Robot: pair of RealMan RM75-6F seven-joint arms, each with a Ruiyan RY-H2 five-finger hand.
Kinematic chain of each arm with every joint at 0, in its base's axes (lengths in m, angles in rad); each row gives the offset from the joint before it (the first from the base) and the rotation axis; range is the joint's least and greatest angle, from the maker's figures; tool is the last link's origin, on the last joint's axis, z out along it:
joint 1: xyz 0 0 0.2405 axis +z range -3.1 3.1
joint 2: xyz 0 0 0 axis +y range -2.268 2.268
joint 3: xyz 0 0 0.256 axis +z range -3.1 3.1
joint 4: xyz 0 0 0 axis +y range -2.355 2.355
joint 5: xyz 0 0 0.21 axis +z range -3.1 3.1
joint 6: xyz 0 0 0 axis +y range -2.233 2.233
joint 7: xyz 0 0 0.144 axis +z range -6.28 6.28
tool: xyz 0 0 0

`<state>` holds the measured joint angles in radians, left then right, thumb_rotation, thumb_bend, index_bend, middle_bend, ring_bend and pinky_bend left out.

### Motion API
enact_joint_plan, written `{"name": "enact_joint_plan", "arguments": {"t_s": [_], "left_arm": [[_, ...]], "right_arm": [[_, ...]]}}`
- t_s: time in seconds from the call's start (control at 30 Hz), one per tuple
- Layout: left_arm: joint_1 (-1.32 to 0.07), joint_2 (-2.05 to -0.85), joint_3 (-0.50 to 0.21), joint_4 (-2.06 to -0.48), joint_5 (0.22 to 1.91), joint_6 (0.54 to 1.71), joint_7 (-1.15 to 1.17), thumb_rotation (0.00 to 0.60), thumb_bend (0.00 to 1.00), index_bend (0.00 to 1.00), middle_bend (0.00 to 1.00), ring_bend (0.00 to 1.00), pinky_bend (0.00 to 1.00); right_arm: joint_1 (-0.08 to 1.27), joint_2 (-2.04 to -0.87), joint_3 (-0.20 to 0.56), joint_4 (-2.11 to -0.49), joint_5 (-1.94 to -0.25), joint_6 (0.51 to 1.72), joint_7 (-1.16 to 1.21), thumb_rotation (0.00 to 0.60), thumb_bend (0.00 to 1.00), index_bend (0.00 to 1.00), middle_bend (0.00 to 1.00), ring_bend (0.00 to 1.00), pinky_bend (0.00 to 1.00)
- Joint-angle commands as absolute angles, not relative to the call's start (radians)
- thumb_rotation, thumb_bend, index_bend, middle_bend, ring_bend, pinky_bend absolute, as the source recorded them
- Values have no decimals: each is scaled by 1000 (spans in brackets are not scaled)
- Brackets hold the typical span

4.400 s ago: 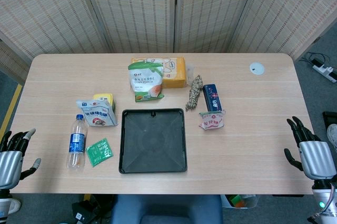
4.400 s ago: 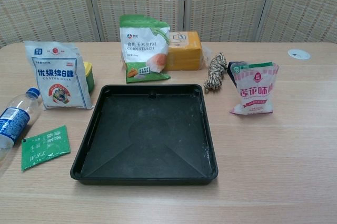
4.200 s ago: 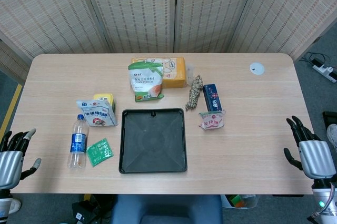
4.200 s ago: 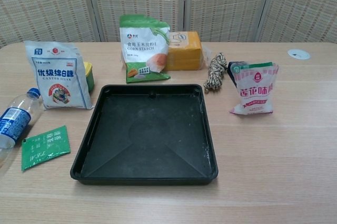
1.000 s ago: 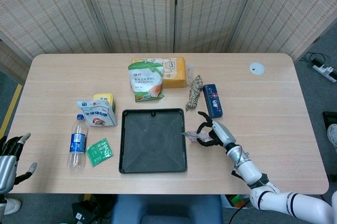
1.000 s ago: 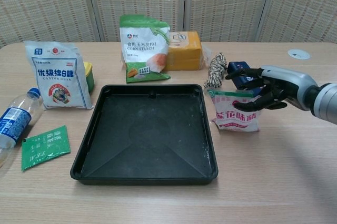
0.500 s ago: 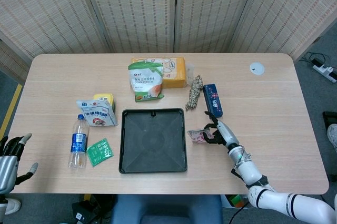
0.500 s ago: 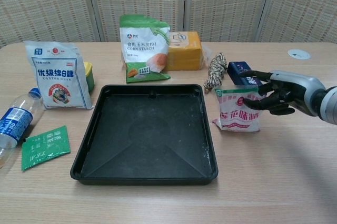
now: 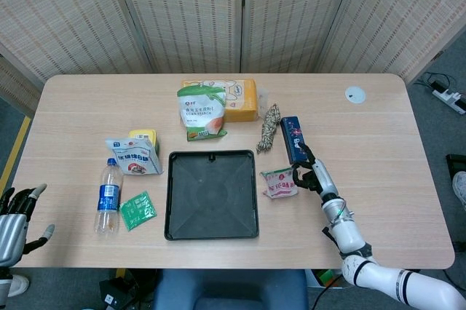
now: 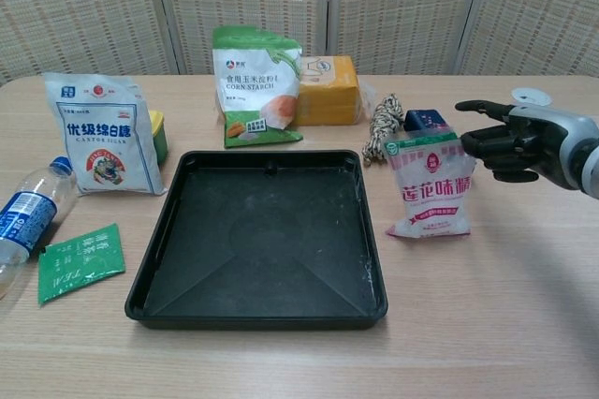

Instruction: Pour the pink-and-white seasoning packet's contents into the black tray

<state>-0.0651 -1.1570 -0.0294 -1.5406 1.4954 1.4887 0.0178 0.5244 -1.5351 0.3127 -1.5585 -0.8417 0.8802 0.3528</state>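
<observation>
Head view: high, looking down. Chest view: low, near, level. Both share black tray [image 9: 212, 195].

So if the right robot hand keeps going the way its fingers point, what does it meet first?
Most likely the upright pink-and-white seasoning packet: the right robot hand points leftward at its upper edge, close or perhaps already touching. Beyond that lies the black rectangular plastic tray. Depth is uncertain.

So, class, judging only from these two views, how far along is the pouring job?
Done: the pink-and-white seasoning packet stands beside the black rectangular tray, on its right. In hand: the right hand is at the packet's upper right edge; whether it grips is unclear. Left: lifting, tipping and pouring, since the tray holds no fresh powder. The left hand waits off the table.
</observation>
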Motion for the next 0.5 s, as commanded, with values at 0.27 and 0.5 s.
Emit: {"name": "enact_joint_plan", "arguments": {"t_s": [0.27, 0.5], "left_arm": [[-65, -1159, -28, -1536, 1492, 1485, 15, 600, 357, 117, 188, 148, 15], [-64, -1157, -26, -1539, 1493, 1486, 18, 600, 358, 116, 188, 148, 15]], "right_arm": [[537, -1517, 302, -1563, -842, 806, 330, 600, 637, 0, 542, 1000, 1000], [501, -1463, 253, -1649, -935, 796, 334, 600, 637, 0, 507, 1000, 1000]]}}
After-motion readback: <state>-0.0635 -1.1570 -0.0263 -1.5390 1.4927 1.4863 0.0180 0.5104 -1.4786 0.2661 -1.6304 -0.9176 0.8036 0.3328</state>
